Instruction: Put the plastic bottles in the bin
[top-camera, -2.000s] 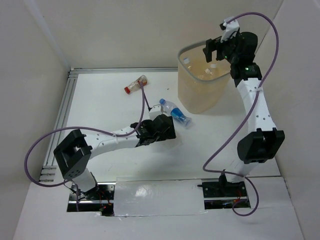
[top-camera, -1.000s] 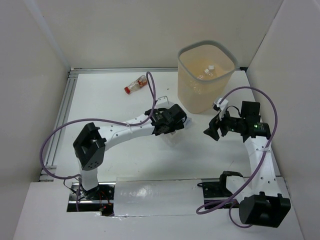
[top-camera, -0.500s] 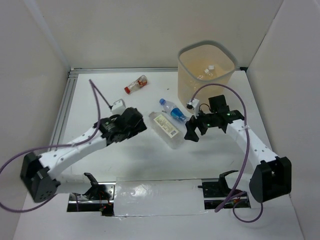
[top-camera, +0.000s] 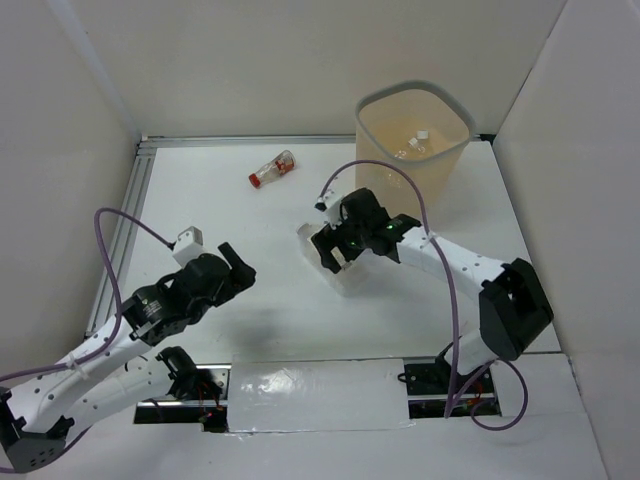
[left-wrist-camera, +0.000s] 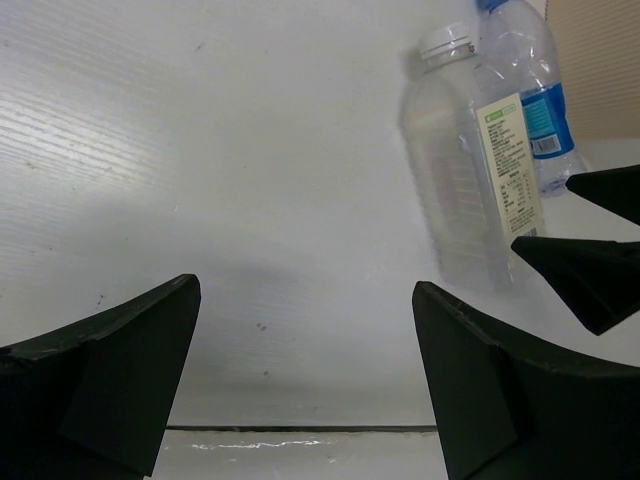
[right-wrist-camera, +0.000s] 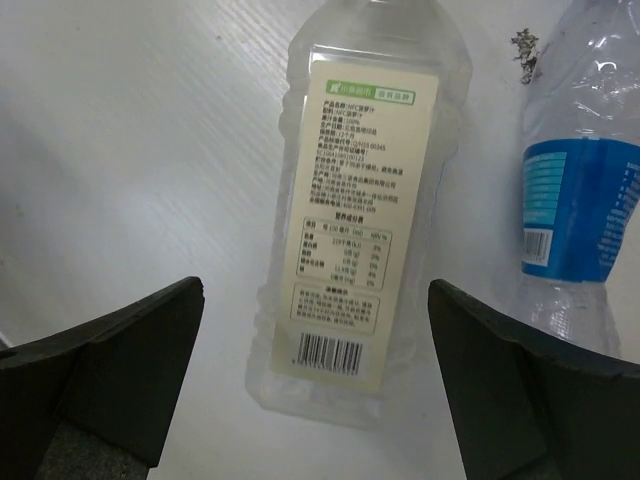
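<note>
Bare desk (top-camera: 250, 215) on the near-left flank of the white-labelled bottle (right-wrist-camera: 350, 230): I have room there. Other flank is crowded by the blue-labelled bottle (right-wrist-camera: 570, 190) (just beside it), with the bin (top-camera: 400, 190) standing beyond.

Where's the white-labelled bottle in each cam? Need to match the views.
Top external: the white-labelled bottle lies at picture centre, partly hidden under the right gripper.
Left wrist: the bottle is upper right, cap toward the top.
Right wrist: the bottle is centred, label up.
Shared landmark: the right gripper's open black fingers, at the bottle in all three views.
</note>
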